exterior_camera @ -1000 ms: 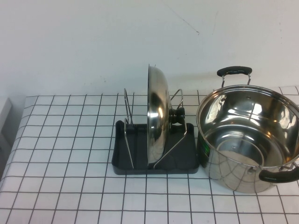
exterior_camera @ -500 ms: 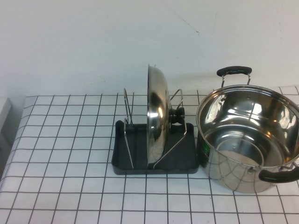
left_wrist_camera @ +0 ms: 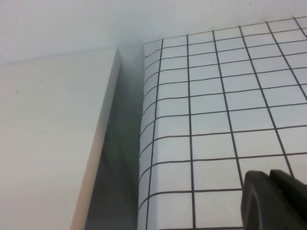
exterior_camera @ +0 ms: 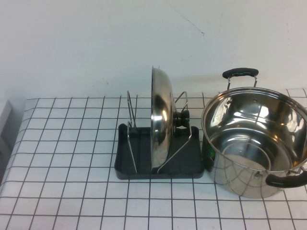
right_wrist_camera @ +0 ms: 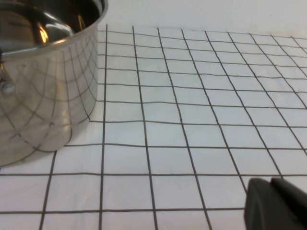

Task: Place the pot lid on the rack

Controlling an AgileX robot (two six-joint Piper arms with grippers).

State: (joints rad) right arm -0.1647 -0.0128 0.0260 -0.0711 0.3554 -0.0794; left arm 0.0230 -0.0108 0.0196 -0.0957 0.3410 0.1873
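The shiny steel pot lid (exterior_camera: 162, 120) stands on edge in the rack (exterior_camera: 184, 165), held between its silver wire loops, with its black knob (exterior_camera: 182, 119) facing the pot. The rack is a dark grey tray in the middle of the checked table. Neither arm shows in the high view. My left gripper (left_wrist_camera: 271, 179) is shut and empty over the table's left part near its edge. My right gripper (right_wrist_camera: 272, 184) is shut and empty above the checked cloth, to the side of the pot. The lid and rack are out of both wrist views.
A deep steel pot (exterior_camera: 256, 139) with black handles stands just right of the rack; its wall also shows in the right wrist view (right_wrist_camera: 43, 81). A white block (left_wrist_camera: 48, 143) lies beyond the table's left edge (left_wrist_camera: 144, 143), with a gap between them.
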